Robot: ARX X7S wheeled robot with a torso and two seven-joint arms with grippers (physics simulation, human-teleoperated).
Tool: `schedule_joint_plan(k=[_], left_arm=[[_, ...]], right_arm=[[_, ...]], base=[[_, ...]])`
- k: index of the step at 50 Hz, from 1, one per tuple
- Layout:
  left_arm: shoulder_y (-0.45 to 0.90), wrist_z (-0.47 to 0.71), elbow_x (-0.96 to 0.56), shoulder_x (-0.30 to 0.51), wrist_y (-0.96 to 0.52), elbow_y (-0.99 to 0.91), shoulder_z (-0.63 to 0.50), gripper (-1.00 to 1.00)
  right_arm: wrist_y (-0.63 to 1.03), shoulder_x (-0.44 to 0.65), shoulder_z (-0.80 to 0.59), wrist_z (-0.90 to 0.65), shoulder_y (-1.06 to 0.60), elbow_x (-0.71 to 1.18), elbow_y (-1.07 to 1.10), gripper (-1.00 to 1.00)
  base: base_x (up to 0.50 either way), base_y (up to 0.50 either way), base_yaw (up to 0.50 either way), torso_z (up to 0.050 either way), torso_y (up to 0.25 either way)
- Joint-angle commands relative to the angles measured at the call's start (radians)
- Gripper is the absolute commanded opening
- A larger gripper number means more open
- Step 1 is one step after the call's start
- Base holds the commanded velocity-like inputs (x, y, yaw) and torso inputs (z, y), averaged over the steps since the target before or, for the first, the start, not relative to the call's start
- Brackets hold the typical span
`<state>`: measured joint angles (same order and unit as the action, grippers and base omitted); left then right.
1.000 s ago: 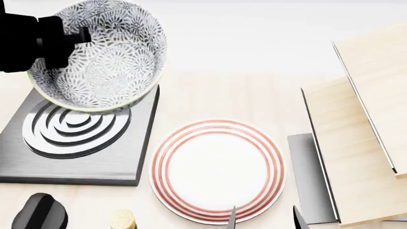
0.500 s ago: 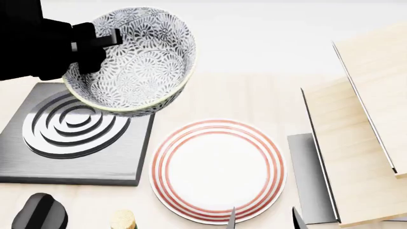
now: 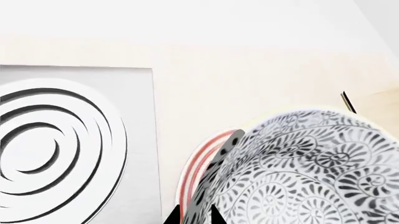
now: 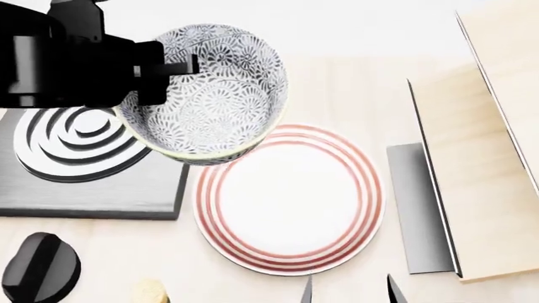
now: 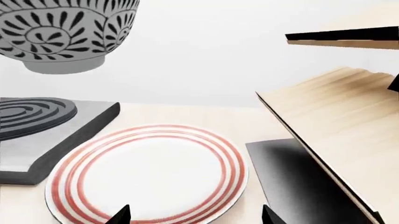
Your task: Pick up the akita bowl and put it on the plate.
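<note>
The left gripper (image 4: 173, 69) pinches the rim of the akita bowl (image 4: 211, 95) and holds it up in the air at the upper left of the head view. The bowl hangs over the plate's (image 4: 291, 262) upper left edge and the stove burner (image 4: 84, 189). The right gripper (image 4: 349, 291) is spread wide near the plate, at the bottom.

Left hand (image 4: 173, 79) clamps the akita bowl (image 4: 206, 95) by its rim, bowl overlapping the plate (image 4: 291, 199) edge beside the stove burner (image 4: 84, 167).

1 akita bowl (image 4: 214, 95), 1 plate (image 4: 291, 201) (red-ringed), 1 burner (image 4: 80, 151).
</note>
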<state>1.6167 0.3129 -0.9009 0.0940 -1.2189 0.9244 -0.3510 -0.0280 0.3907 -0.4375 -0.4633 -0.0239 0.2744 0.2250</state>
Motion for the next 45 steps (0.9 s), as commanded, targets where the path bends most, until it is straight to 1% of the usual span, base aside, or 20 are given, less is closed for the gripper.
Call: schedule_joint_plan(k=[1, 15, 20, 21, 22, 23, 25, 27, 30, 34, 38, 45], left_arm=[[0.017, -0.113, 0.029, -0.034, 0.039, 0.026, -0.039, -1.0], [0.017, -0.141, 0.021, -0.057, 0.069, 0.06, -0.055, -1.0], [0.002, -0.131, 0.009, -0.056, 0.07, 0.025, -0.055, -1.0], [0.004, -0.145, -0.01, -0.058, 0.061, 0.037, -0.041, -1.0], [0.006, -0.185, -0.024, -0.059, 0.049, 0.046, -0.041, -1.0], [0.011, -0.187, -0.033, -0.061, 0.048, 0.064, -0.031, -1.0], [-0.003, -0.17, -0.019, -0.055, 0.062, 0.021, -0.05, -1.0], [-0.008, -0.161, -0.032, -0.052, 0.072, 0.02, -0.032, -1.0], [-0.013, -0.158, -0.022, -0.054, 0.077, 0.008, -0.051, -1.0], [-0.014, -0.176, -0.036, -0.055, 0.083, 0.018, -0.046, -1.0], [-0.03, -0.164, -0.011, -0.058, 0.091, -0.013, -0.087, -1.0], [-0.036, -0.157, -0.009, -0.066, 0.098, -0.018, -0.112, -1.0]], right_arm=[[-0.001, 0.001, -0.001, 0.001, -0.004, 0.004, -0.004, 1.0], [0.004, 0.003, -0.007, -0.002, -0.003, 0.004, 0.001, 1.0], [0.002, 0.0, -0.011, -0.001, -0.005, 0.001, -0.006, 1.0], [0.002, 0.0, -0.011, 0.0, -0.006, 0.002, -0.007, 1.0], [0.002, -0.001, -0.012, 0.0, -0.007, 0.002, -0.009, 1.0], [0.003, -0.001, -0.013, 0.001, -0.008, 0.002, -0.01, 1.0], [0.002, 0.0, -0.013, 0.0, -0.007, 0.002, -0.009, 1.0], [0.003, 0.004, -0.012, -0.003, -0.002, 0.0, 0.001, 1.0], [0.002, 0.008, -0.011, -0.004, 0.001, 0.001, 0.011, 1.0], [-0.001, 0.007, -0.012, -0.004, 0.0, 0.001, 0.006, 1.0], [0.0, 0.006, -0.012, -0.006, -0.001, 0.002, 0.006, 1.0], [-0.002, 0.007, -0.015, -0.007, 0.0, 0.001, 0.006, 1.0]], base=[[0.0, 0.0, 0.0, 0.0, -0.09], [0.0, 0.0, 0.0, 0.0, -0.104], [0.0, 0.0, 0.0, 0.0, -0.105], [0.0, 0.0, 0.0, 0.0, -0.109], [0.0, 0.0, 0.0, 0.0, 0.0], [0.0, 0.0, 0.0, 0.0, 0.0], [0.0, 0.0, 0.0, 0.0, 0.0], [0.0, 0.0, 0.0, 0.0, 0.0], [0.0, 0.0, 0.0, 0.0, 0.0], [0.0, 0.0, 0.0, 0.0, 0.0], [0.0, 0.0, 0.0, 0.0, 0.0], [0.0, 0.0, 0.0, 0.0, -0.051]])
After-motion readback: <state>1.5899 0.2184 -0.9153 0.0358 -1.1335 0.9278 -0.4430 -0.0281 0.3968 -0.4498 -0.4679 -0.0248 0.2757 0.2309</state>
